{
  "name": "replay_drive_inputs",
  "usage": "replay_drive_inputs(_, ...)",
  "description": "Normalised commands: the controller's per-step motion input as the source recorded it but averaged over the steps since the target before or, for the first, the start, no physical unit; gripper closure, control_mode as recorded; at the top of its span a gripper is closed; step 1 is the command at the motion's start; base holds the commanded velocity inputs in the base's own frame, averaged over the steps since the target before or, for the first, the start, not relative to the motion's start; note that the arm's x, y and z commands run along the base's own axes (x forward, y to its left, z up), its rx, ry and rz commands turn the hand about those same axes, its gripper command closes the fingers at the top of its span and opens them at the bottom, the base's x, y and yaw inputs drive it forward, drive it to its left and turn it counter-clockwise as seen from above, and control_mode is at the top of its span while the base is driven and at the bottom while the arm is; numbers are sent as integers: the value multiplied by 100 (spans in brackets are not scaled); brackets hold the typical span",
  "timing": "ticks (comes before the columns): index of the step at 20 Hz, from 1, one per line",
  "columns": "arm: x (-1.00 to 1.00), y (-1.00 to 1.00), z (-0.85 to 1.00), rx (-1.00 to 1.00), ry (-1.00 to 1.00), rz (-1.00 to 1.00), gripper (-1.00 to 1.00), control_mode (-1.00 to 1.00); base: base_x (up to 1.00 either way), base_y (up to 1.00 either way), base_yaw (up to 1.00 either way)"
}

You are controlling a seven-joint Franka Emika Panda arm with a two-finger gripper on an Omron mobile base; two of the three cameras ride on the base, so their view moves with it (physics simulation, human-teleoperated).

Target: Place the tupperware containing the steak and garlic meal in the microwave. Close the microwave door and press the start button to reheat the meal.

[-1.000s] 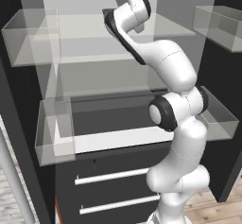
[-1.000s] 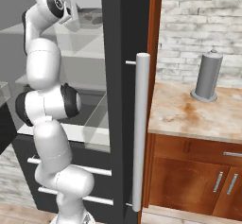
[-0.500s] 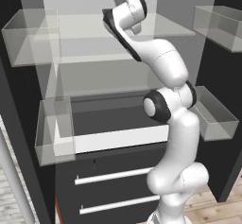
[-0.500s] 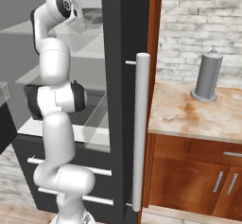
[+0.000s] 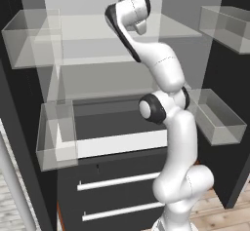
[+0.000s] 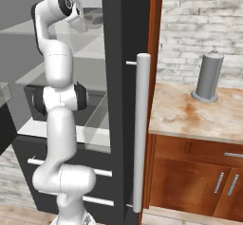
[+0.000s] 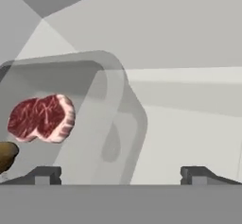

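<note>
In the hand view a translucent smoky-grey tupperware (image 7: 111, 119) stands on a pale fridge shelf, to the left of centre. The red marbled steak (image 7: 41, 118) lies inside it, and beside the steak at the frame's left edge sits a brownish lump, the garlic (image 7: 5, 155). My gripper (image 7: 120, 175) is open, with its left fingertip over the tub's near side and its right fingertip over bare shelf. Nothing sits between the fingers. The arm (image 5: 161, 69) rises high into the open fridge, up to its top shelf. The microwave and its door are out of view.
Clear bins hang on the fridge doors at left (image 5: 29, 37) (image 5: 56, 137) and right (image 5: 219, 115). Dark drawers with white handles (image 5: 117, 181) lie below. A tall door handle (image 6: 141, 124) stands beside a stone counter (image 6: 190, 117) with a grey cylinder (image 6: 209, 77) on it.
The arm has straightened and swung its elbow, carrying the hand further in over the top shelf. The jaws have stayed open.
</note>
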Motion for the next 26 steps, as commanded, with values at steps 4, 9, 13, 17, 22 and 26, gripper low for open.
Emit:
replay_drive_inputs(4, 3, 18, -76, -7, 38, 0, 100, -100, 0, 0, 0)
replay_drive_inputs(9, 0, 7, -100, -24, 16, -7, 100, -100, 0, 0, 0)
replay_drive_inputs(13, 0, 0, -85, -18, -19, -10, 100, -100, 0, 0, 0)
replay_drive_inputs(17, 0, 15, -51, -13, -20, -9, 100, -100, 0, 0, 0)
replay_drive_inputs(22, -13, 10, -54, -14, -12, -7, 100, -100, 0, 0, 0)
replay_drive_inputs(26, -34, 1, -2, -2, -3, -6, 100, -100, 0, 0, 0)
